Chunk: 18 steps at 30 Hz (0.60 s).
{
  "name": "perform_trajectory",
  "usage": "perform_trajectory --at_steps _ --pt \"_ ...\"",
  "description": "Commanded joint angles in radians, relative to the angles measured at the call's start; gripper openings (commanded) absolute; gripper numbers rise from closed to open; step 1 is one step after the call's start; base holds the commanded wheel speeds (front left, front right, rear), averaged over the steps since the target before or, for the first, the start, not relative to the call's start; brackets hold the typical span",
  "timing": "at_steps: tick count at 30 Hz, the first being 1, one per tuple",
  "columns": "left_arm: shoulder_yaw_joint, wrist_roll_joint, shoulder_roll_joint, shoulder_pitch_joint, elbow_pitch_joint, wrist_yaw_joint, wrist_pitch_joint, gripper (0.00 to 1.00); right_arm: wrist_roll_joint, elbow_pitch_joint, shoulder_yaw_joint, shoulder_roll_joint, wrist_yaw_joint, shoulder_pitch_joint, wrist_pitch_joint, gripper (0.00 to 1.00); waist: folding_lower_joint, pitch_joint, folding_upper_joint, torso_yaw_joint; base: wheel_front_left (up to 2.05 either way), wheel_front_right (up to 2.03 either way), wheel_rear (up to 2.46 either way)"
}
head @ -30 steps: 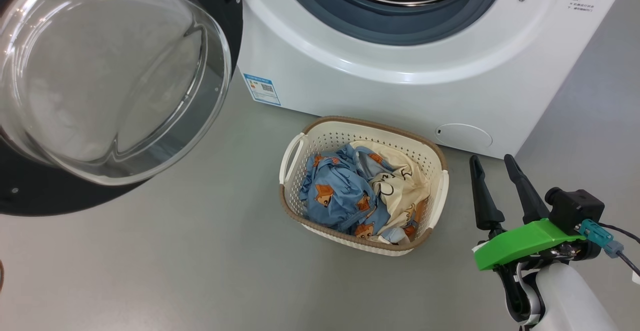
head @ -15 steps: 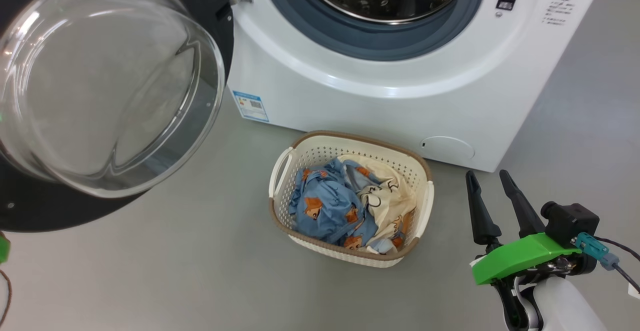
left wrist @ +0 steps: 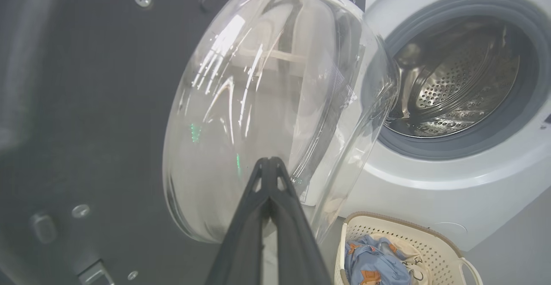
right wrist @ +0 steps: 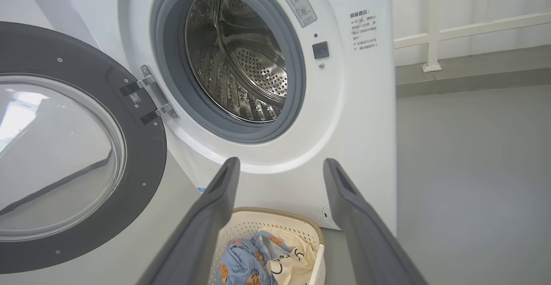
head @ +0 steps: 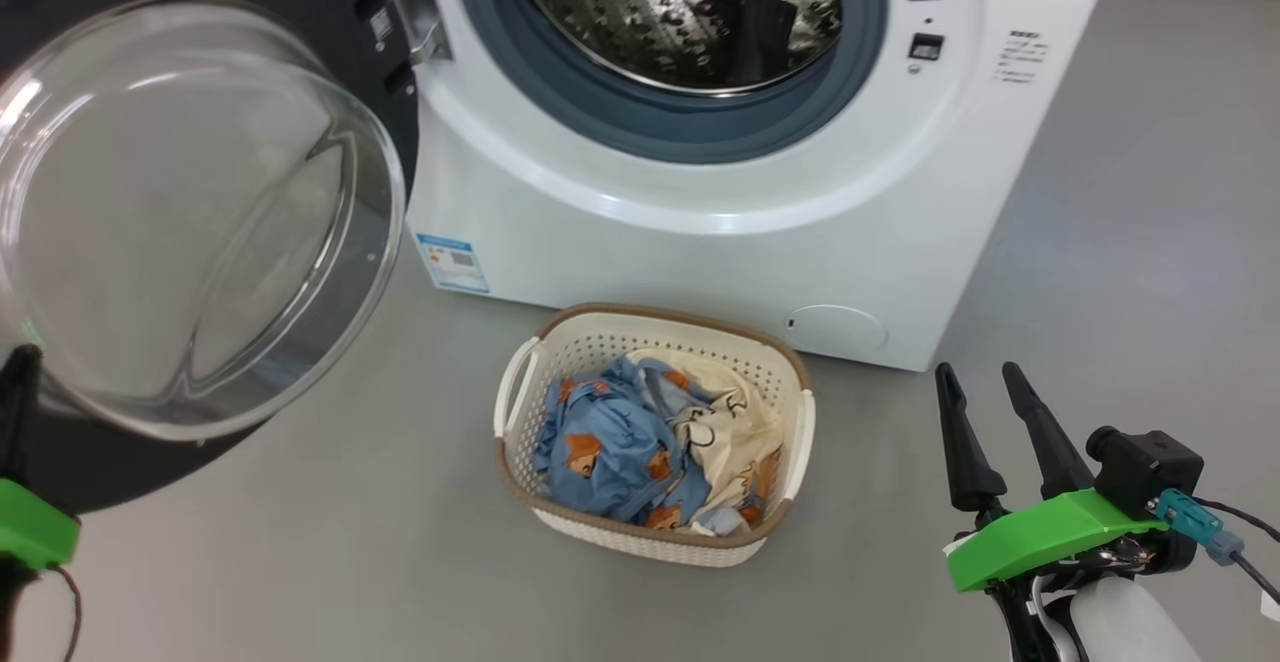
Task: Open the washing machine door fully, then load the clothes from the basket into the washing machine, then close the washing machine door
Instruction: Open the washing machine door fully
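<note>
Head view: washing machine door (head: 190, 212) open leftward, clothes (head: 640, 442) in the basket (head: 600, 350) on the floor (head: 300, 542), right end effector (head: 978, 374) wide, empty. Left wrist: left end effector (left wrist: 269, 164) pinched shut by the door. Right wrist: we'd centre over the clothes, clear the basket, pinch deep.

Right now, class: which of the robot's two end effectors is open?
The right end effector: its fingers stand apart. The left end effector has its fingers pressed together before the washing machine door.
</note>
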Motion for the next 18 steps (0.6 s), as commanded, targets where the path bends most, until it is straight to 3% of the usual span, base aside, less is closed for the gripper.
perform_trajectory --at_steps 1,2,3,18 --pt "0.072 0.025 0.047 0.013 -0.047 0.005 -0.013 0.36 0.010 -0.033 0.027 0.005 0.008 0.004 -0.009 1.00 0.0001 -0.026 0.0000 -0.032 0.00 0.00 0.00" --pt "0.087 0.035 0.041 0.029 -0.064 0.005 -0.013 0.64 0.008 -0.036 0.028 0.005 0.008 0.007 -0.009 1.00 0.0001 -0.032 0.0000 -0.040 0.00 0.00 0.00" --pt "0.103 0.044 0.034 0.045 -0.081 0.006 -0.013 1.00 0.006 -0.038 0.028 0.005 0.008 0.010 -0.009 1.00 0.0001 -0.037 0.0000 -0.048 0.00 0.00 0.00" --pt "0.266 0.199 -0.065 0.286 -0.334 0.074 -0.013 1.00 -0.031 -0.054 0.056 -0.021 0.008 0.050 -0.009 1.00 0.0001 -0.094 0.0000 -0.192 0.00 0.00 0.00"
